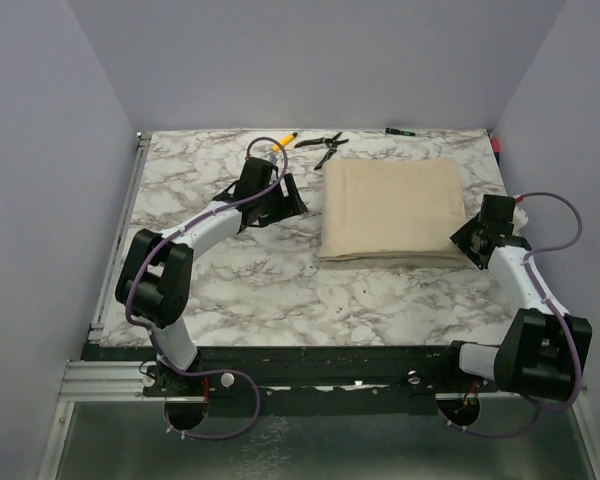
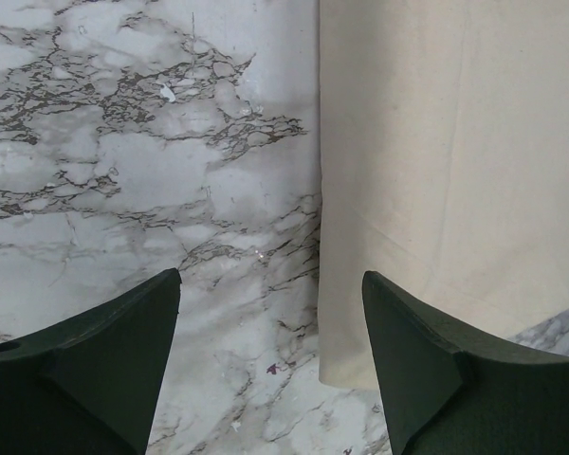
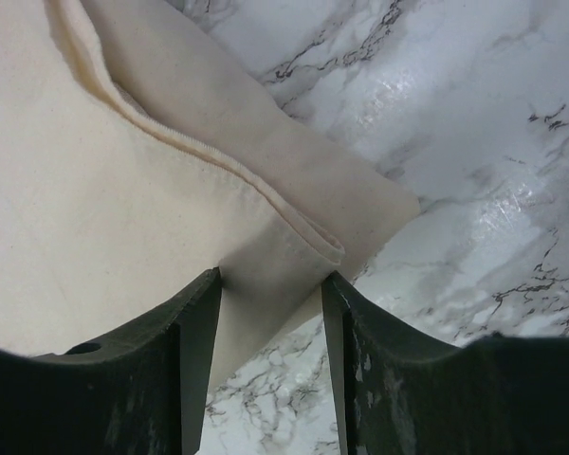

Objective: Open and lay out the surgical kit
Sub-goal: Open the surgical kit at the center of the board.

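From the overhead camera I see the beige cloth wrap lying folded shut as a flat square on the marble worktop, right of centre and towards the far side. (Nothing of what it holds shows from any view.)

My left gripper hangs over bare marble just beside the wrap's left edge. Its jaws are spread wide and there is nothing between them. In its wrist view the right-hand finger sits in front of the cloth's near corner, but I cannot tell whether it touches.

My right gripper is at the wrap's near right corner. Its jaws stand partway apart, astride the corner where the hemmed flap folds over the layers below. Cloth fills the gap at the fingertips and marble shows further back between them. Whether the pads are actually pinching the fabric I cannot tell.

Beyond the wrap's far left corner lie the black-handled pliers with their handles splayed. The yellow pen lies just to their left, and both are apart from the cloth.
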`<action>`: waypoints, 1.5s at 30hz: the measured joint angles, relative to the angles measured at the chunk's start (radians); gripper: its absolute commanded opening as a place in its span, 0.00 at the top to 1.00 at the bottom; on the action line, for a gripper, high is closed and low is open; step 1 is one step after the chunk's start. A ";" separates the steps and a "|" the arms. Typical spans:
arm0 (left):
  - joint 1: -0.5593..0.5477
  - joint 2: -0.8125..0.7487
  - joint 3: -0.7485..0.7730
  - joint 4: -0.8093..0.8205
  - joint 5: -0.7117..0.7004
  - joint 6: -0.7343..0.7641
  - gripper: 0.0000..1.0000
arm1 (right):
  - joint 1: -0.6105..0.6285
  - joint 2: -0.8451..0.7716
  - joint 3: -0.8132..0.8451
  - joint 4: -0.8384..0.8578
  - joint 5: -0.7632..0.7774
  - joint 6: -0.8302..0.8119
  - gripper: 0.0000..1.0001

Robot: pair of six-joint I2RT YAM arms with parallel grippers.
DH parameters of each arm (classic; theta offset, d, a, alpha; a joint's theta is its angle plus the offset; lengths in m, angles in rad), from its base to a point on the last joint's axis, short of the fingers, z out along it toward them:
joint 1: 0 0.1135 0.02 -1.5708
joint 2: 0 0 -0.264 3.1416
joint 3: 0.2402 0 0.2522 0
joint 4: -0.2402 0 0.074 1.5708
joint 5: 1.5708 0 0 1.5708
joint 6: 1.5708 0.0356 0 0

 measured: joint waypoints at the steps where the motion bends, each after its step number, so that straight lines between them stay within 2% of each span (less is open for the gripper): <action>1: 0.000 0.000 0.000 -0.002 0.000 0.005 0.21 | 0.000 0.009 0.008 -0.001 0.003 0.000 0.51; 6: 0.000 0.000 0.000 -0.006 -0.003 0.019 0.21 | 0.000 0.042 0.037 -0.002 0.026 -0.007 0.45; 10: 0.000 0.000 0.000 -0.006 -0.006 0.024 0.22 | -0.002 0.055 0.050 -0.001 0.045 -0.018 0.47; 12: 0.000 0.000 0.000 -0.006 -0.010 0.026 0.22 | -0.002 0.059 0.050 -0.001 0.047 -0.020 0.54; 16: 0.001 -0.001 0.000 -0.008 -0.017 0.026 0.22 | -0.002 0.068 0.050 0.015 0.042 -0.033 0.75; 18: 0.001 -0.002 0.000 -0.011 -0.017 0.027 0.22 | -0.002 0.068 0.051 0.022 0.030 -0.043 0.81; 25: 0.001 -0.005 0.055 -0.047 0.008 0.078 0.22 | -0.002 0.098 0.142 -0.021 -0.008 -0.098 0.89; 30: 0.001 -0.003 0.137 -0.052 0.033 0.097 0.23 | 0.022 0.103 0.185 -0.015 -0.079 -0.148 0.91; 35: 0.001 0.055 0.257 -0.045 0.088 0.079 0.23 | 0.113 0.111 0.201 0.017 -0.197 -0.196 0.95; 41: 0.004 0.217 0.400 -0.018 0.170 -0.003 0.23 | 0.262 0.179 0.227 0.114 -0.329 -0.240 0.99; 45: -0.013 0.321 0.453 0.003 0.217 -0.063 0.23 | 0.319 0.218 0.225 0.182 -0.429 -0.247 0.99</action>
